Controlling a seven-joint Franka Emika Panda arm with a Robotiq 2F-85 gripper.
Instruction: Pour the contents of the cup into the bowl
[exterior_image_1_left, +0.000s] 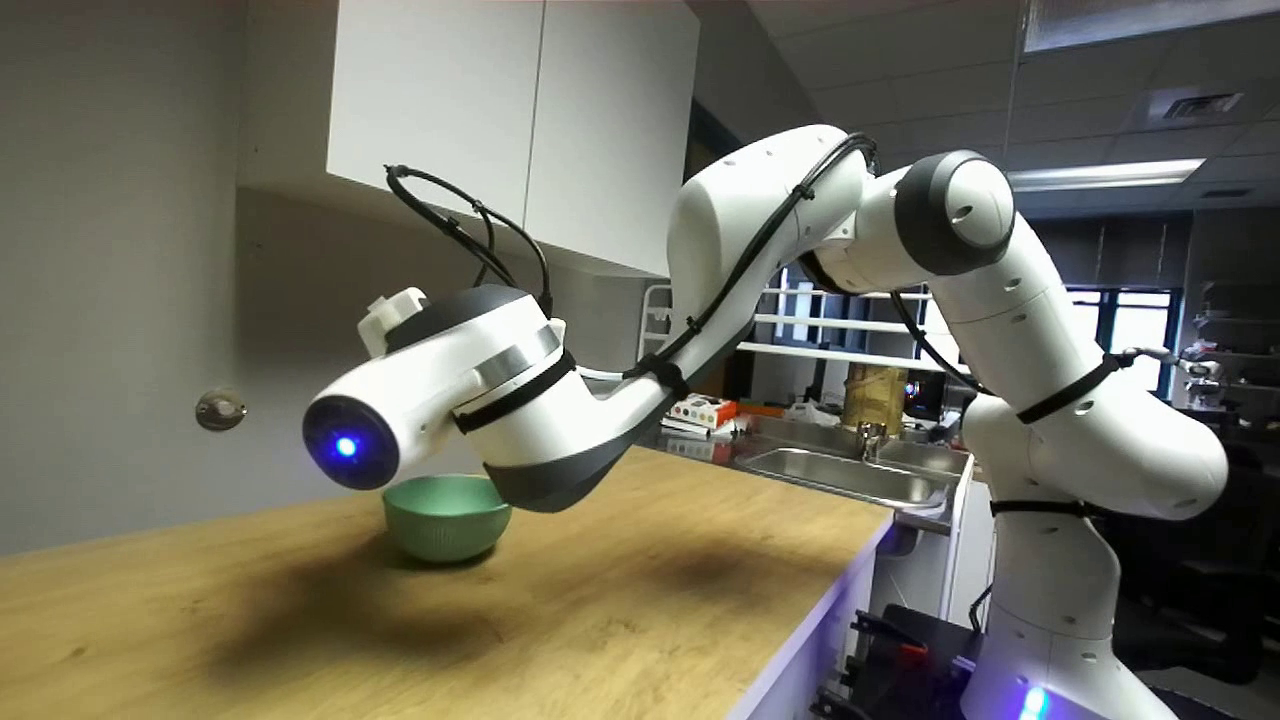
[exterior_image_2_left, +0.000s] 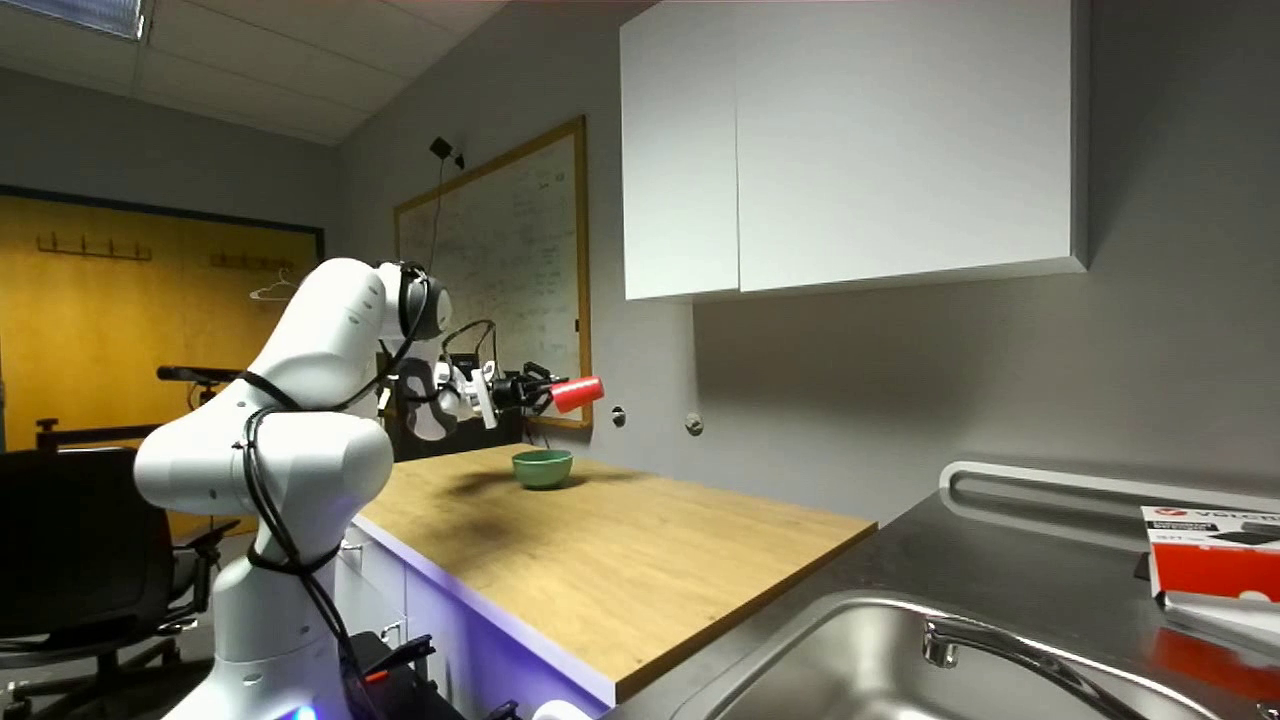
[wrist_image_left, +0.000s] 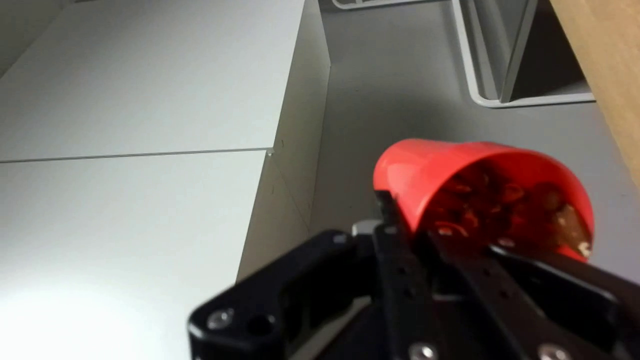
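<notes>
The red cup (exterior_image_2_left: 577, 394) is in my gripper (exterior_image_2_left: 546, 393), well above the counter and tilted far over onto its side. In the wrist view the cup (wrist_image_left: 410, 172) shows its open mouth, with dark brownish pieces inside. My gripper (wrist_image_left: 411, 225) is shut on the cup's wall, one finger outside and one by the mouth. The green bowl (exterior_image_2_left: 542, 468) stands upright on the counter below the gripper and cup. The bowl (exterior_image_1_left: 447, 520) also shows in an exterior view, partly behind the arm; there the gripper and cup are hidden. The bowl is out of the wrist view.
The wooden counter (exterior_image_2_left: 620, 540) carries the bowl. White wall cabinets (exterior_image_2_left: 850, 150) hang above the counter; they also fill the left of the wrist view (wrist_image_left: 125, 225). A metal sink (exterior_image_2_left: 870, 660) and a red-white box (exterior_image_2_left: 1215, 560) are beside the counter. A grey wall stands behind.
</notes>
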